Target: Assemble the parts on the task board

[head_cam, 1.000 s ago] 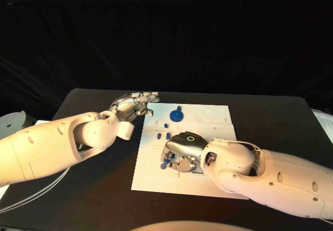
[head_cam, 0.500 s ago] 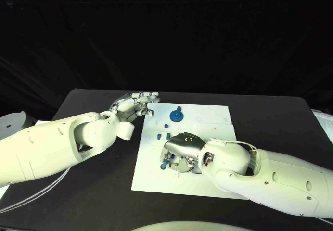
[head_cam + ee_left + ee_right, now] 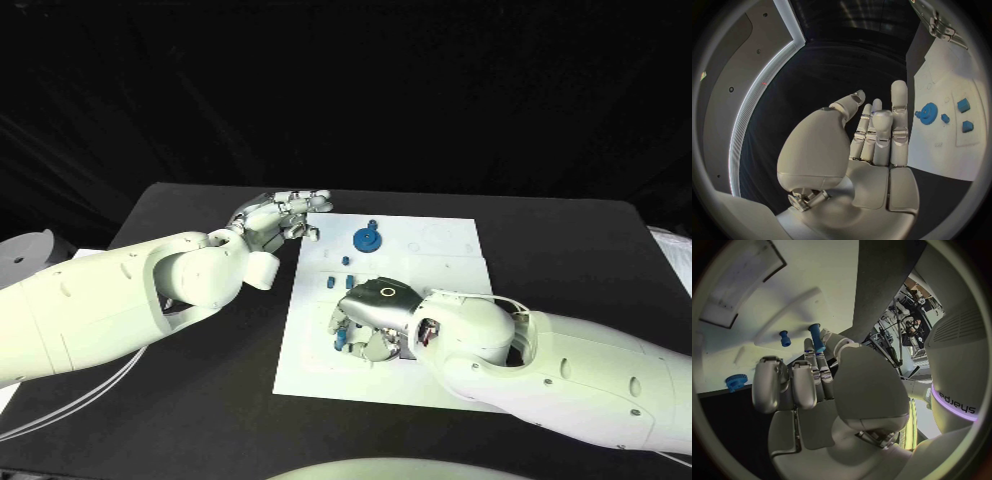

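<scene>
A small blue peg (image 3: pixel 816 336) stands by the right hand's (image 3: pixel 378 310) opening fingers on the near half of the task board (image 3: pixel 433 260); being light, rigid and probably slippery, it is best gripped mid-shaft. Farther off, the blue gear (image 3: pixel 366 240) stands on the board's far part. By the far-left corner, the left hand (image 3: pixel 278 215) is held empty with fingers loosely together.

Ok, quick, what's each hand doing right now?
Left hand: holds nothing, fingers together and extended beside the task board.
Right hand: opens by a blue peg on the board.

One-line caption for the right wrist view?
Right hand over the white task board, fingers opening by a blue peg.
</scene>
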